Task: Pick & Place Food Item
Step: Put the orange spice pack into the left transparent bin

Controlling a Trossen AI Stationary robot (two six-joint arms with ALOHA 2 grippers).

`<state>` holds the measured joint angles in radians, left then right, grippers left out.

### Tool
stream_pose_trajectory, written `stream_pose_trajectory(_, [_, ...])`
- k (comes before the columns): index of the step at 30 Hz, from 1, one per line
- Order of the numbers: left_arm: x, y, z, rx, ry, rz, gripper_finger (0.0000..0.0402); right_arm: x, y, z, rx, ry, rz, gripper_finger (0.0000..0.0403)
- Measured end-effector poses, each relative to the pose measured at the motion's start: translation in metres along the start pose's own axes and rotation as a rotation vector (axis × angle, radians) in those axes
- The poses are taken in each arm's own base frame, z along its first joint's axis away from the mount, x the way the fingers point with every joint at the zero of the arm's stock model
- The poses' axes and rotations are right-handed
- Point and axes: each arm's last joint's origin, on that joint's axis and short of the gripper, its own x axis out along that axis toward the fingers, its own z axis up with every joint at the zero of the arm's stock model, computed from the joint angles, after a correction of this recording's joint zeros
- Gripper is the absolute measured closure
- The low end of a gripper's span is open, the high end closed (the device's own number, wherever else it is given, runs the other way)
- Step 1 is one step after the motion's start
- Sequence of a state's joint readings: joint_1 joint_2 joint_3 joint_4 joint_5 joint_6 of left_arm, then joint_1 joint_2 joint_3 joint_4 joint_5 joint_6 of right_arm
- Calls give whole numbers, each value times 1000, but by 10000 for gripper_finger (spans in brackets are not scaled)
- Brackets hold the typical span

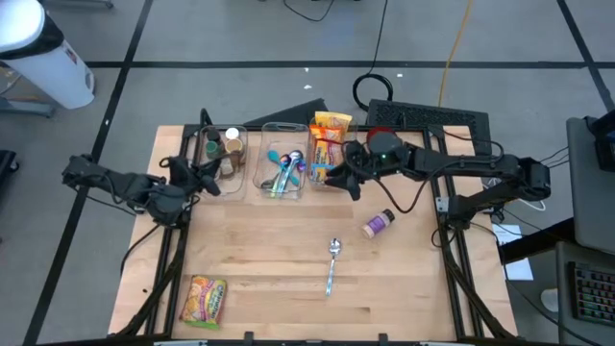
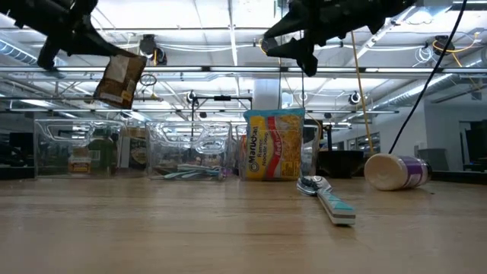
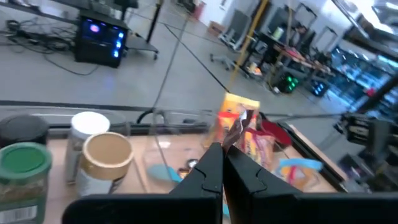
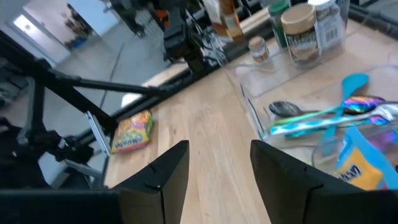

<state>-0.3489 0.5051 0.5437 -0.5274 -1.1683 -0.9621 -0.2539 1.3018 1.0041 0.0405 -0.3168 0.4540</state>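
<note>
Packet (image 2: pixel 119 78) aloft, pinched by left claw (image 1: pixel 208 179) above jar bin (image 1: pixel 223 151) at desk's (image 1: pixel 269 269) back-left. Claw pressed together on packet's edge. Right claw (image 1: pixel 335 177) spread, holding nothing, hovering by noodle packs (image 1: pixel 329 135) and utensil bin (image 1: pixel 284 165). Pick looks done; placing not yet. Candy bag (image 1: pixel 204 300) near front-left corner, spoon (image 1: pixel 332 262) and tipped bottle (image 1: pixel 377 224) lie loose on desk, untouched. Destination unclear from here.

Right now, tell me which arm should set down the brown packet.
Left. The left gripper is shut on the brown packet, lifted by the jar bin. The right gripper is open and empty, over by the spoon bin.
</note>
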Motion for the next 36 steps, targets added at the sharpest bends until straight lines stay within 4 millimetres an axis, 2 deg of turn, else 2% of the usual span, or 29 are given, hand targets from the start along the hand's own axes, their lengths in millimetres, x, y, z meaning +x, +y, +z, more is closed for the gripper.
stream_pose_trajectory(12, [7,24,-35,-74,-53,83,401,2,-4,-6,23,-24,12,243])
stream_pose_trajectory(28, [9,54,-59,-114,-126,186,401,2,-4,-7,-1,-23,8,246])
stream_pose_trajectory(36, [12,70,-76,-192,-225,202,401,2,-6,-6,-12,-44,-37,248])
